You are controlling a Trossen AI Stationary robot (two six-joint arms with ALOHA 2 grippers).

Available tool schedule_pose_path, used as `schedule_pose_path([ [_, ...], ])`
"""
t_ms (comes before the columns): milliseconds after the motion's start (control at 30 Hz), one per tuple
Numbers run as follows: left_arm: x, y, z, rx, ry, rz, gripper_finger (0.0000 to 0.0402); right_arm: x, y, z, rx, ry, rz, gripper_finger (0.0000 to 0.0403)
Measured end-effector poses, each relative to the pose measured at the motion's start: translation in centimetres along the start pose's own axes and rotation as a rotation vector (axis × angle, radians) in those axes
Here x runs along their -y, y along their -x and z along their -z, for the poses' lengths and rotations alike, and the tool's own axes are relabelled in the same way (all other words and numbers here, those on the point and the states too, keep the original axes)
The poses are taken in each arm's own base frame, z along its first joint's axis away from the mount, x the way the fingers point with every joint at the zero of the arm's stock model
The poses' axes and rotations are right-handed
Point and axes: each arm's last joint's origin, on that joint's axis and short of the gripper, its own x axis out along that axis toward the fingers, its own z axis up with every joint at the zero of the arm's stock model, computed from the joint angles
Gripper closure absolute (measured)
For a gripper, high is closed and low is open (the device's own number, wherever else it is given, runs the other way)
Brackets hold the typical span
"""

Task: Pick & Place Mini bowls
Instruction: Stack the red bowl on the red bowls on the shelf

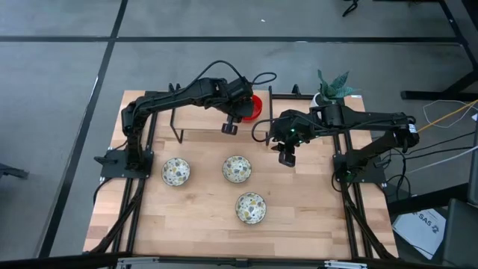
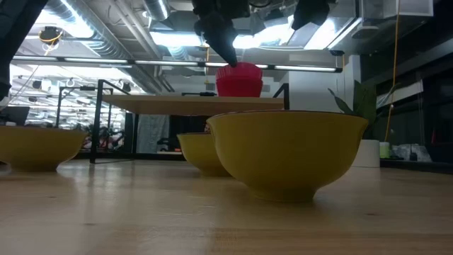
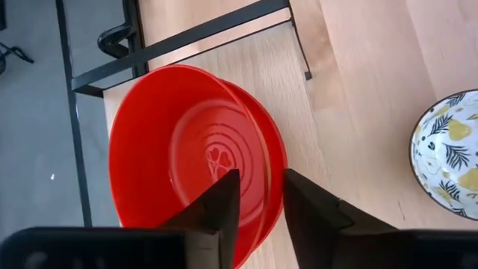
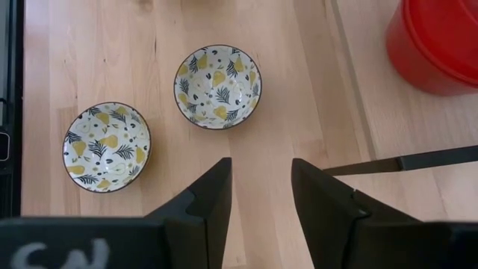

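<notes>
You have the left gripper (image 1: 230,128) up over the raised shelf (image 1: 202,135) at the table's (image 1: 299,224) far edge, just beside the stack of red bowls (image 1: 255,107). In the left wrist view its fingers (image 3: 220,205) are parted to either side of the near rim of that stack (image 3: 187,142), and nothing shows them pressing on it, so read that hand as released. The stack sits nested on the shelf's far side, near the middle of the far edge; in the low view it shows as red bowls (image 2: 239,79) on the shelf with the gripper (image 2: 225,42) hanging just over them.

Your right gripper (image 1: 287,157) hangs above the table toward the far right, near the shelf's right end. Its fingers (image 4: 213,202) stand apart with only bare wood between them, holding nothing.

3 patterned bowls lie on the open table: 1 toward the left edge (image 1: 175,171), 1 near the middle (image 1: 237,169), and 1 closer to the near edge (image 1: 251,208). All sit upright and apart from one another.

A small potted plant (image 1: 332,86) stands at the far right corner.
</notes>
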Motion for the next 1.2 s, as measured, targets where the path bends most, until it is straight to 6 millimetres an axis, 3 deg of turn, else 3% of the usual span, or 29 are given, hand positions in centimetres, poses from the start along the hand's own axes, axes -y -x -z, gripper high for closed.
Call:
schedule_pose_path([
  [300, 0.1, 0.2, -0.3, 0.05, 0.041, 0.063, 0.0256, 0.0, 0.0, 0.0, 0.0, 0.004, 0.0, 0.0263],
  [533, -0.9, 2.5, -1.4, 0.163, 0.087, 0.036, 0.0257, 0.0, 0.0, 0.0, -0.001, 0.018, 0.0, 0.0263],
  [667, -1.3, 3.1, -1.7, 0.198, 0.09, 0.013, 0.0286, 0.0, 0.0, 0.0, 0.0, 0.019, 0.0, 0.0263],
  [867, -1.3, 2.2, -1.3, 0.167, 0.087, 0.026, 0.0388, 0.0, 0.0, 0.0, 0.0, 0.02, 0.0, 0.0263],
  [1000, -1.0, 1.0, -1.0, 0.133, 0.094, 0.047, 0.0398, 0.0, 0.0, 0.0, -0.001, 0.02, 0.0, 0.0263],
  [1200, -0.9, 0.7, -0.9, 0.128, 0.101, 0.049, 0.0399, 0.0, 0.0, 0.0, -0.001, 0.024, 0.0, 0.0263],
])
